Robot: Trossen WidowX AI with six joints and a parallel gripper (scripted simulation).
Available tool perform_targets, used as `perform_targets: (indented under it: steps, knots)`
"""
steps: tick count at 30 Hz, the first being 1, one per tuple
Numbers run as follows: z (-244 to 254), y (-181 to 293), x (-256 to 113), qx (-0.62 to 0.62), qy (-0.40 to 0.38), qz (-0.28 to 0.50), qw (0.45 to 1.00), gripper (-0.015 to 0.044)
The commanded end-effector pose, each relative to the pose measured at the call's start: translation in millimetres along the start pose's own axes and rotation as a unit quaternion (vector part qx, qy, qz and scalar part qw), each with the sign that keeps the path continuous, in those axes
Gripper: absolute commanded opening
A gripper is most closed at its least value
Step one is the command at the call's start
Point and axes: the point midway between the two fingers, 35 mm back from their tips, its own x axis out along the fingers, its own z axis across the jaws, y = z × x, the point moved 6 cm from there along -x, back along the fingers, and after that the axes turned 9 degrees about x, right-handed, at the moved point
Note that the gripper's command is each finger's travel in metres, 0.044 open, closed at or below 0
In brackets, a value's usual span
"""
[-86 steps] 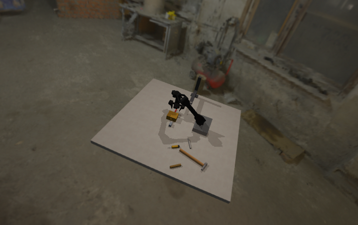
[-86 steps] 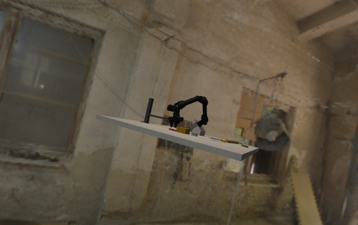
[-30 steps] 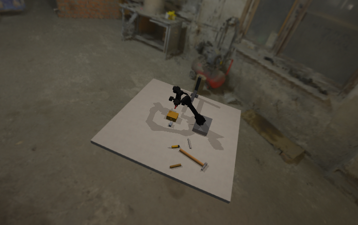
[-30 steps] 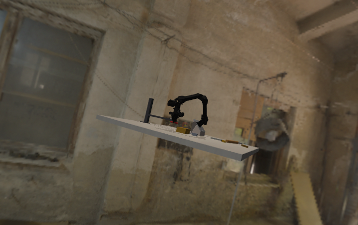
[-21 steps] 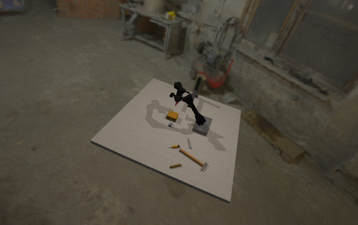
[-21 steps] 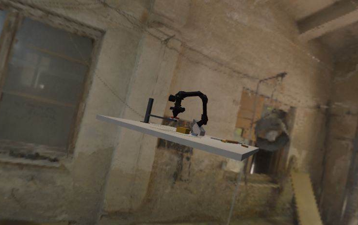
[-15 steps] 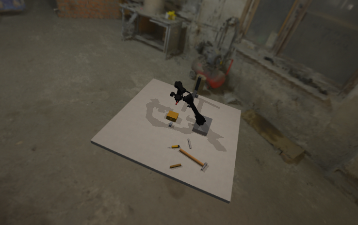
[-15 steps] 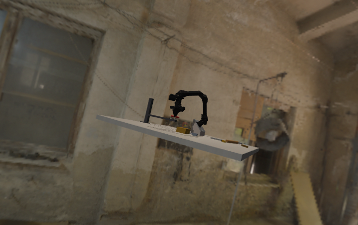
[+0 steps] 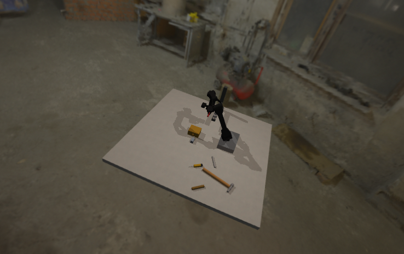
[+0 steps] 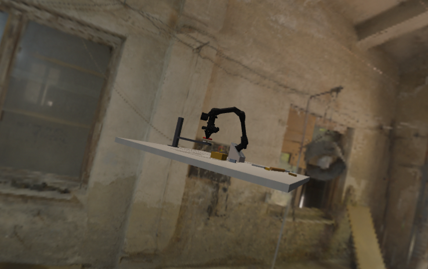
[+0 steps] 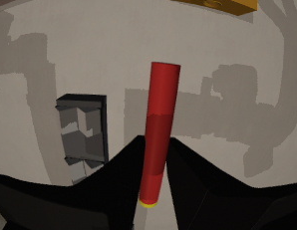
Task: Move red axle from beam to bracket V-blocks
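My gripper (image 9: 208,113) (image 10: 207,137) (image 11: 155,142) is shut on the red axle (image 9: 208,115) (image 10: 205,138) (image 11: 164,94), which has a yellow end. The axle is in the air, clear of the beam. The orange beam (image 9: 194,128) (image 10: 218,155) (image 11: 239,6) sits on the table; a hole shows in its side in the wrist view. The dark V-blocks (image 9: 214,117) (image 10: 206,142) (image 11: 84,140) are at the end of the arm of the bracket (image 9: 224,94) (image 10: 177,132). In the wrist view they lie left of the axle, apart from it. In the exterior view the axle is slightly above them.
The bracket's tall post stands at the table's back edge. A small grey-blue piece (image 9: 192,139) (image 10: 232,160) is near the beam. A hammer (image 9: 216,178), a screwdriver (image 9: 198,165), a thin grey bar (image 9: 214,162) and an orange-brown bar (image 9: 197,187) lie towards the front.
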Motion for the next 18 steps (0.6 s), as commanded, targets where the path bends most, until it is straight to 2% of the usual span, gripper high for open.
perform_targets:
  steps: [1, 7, 18]
  knots:
    - [23, 19, 1, -0.004, -0.001, 0.000, 1.000, 0.0000]
    - [55, 39, 5, -0.006, -0.003, -0.003, 1.000, 0.0000]
    - [55, 39, 8, -0.007, -0.003, -0.003, 1.000, 0.0000]
